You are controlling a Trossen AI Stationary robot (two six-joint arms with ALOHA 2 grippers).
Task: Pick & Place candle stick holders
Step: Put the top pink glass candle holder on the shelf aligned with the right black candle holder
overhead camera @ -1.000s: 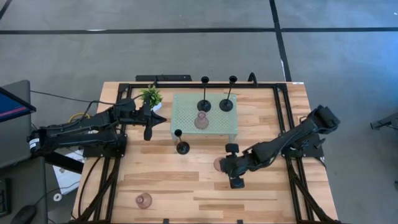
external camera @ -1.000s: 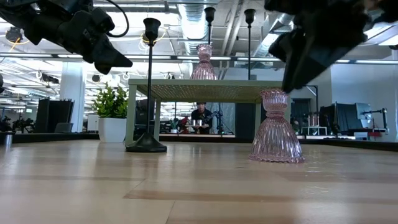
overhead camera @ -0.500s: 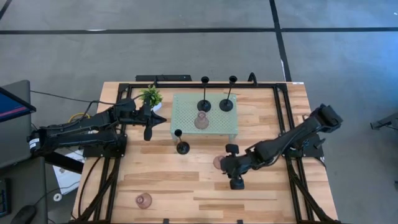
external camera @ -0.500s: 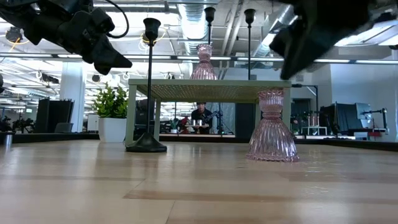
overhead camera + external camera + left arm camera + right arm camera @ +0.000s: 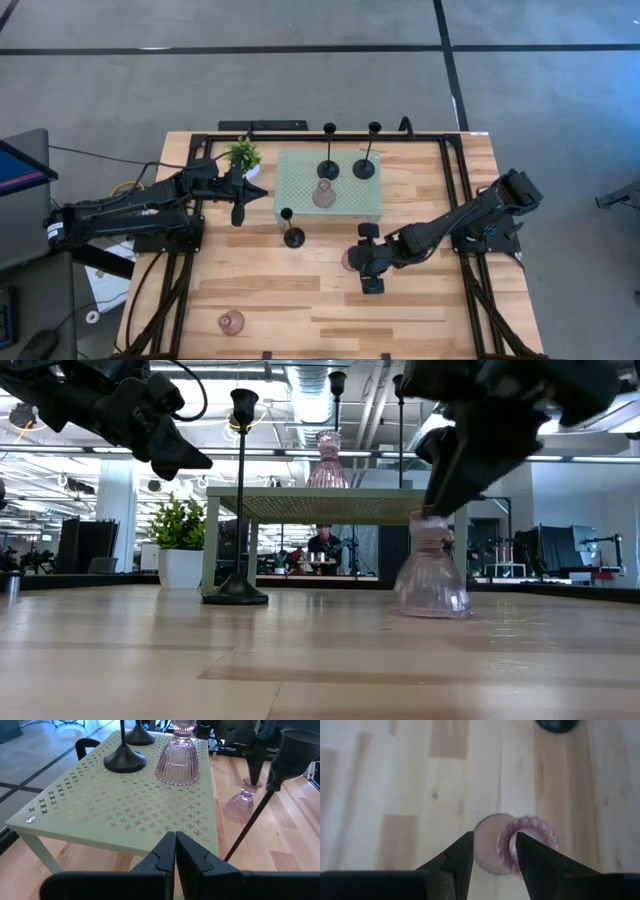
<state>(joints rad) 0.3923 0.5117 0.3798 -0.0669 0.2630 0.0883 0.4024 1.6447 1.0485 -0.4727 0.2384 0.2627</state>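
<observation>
A squat pink glass candle stick holder [image 5: 347,260] stands on its base on the table, right of centre. My right gripper [image 5: 493,844] slants down over it, open, with one finger over the mouth of the holder's top cup [image 5: 489,845]. Two tall black holders [image 5: 328,170] [image 5: 364,168] and a pink one [image 5: 323,195] stand on the mint-green stand [image 5: 372,205]. A third black holder [image 5: 293,237] stands on the table in front of the stand. Another pink one [image 5: 231,322] stands near the front left. My left gripper [image 5: 238,216] hangs shut and clear of everything, left of the stand. My right gripper comes from above and from the table's right, one finger over the mouth of the pink holder's top cup [image 5: 482,851], the other outside the cup. One finger [image 5: 465,851] lies at the cup's rim; whether the other finger touches, I cannot tell. The holder stays upright, its base [image 5: 430,600] on the table.
A small green potted plant [image 5: 243,155] stands at the stand's far left corner, close to my left gripper. Black frame rails [image 5: 455,185] run along the table's sides and far edge. Bare wood lies between the stand and the near edge.
My right gripper has moved a little toward the table's left and far side. The pink holder under it has slid a short way toward the table's left, staying upright on its base. My left arm has kept still.
</observation>
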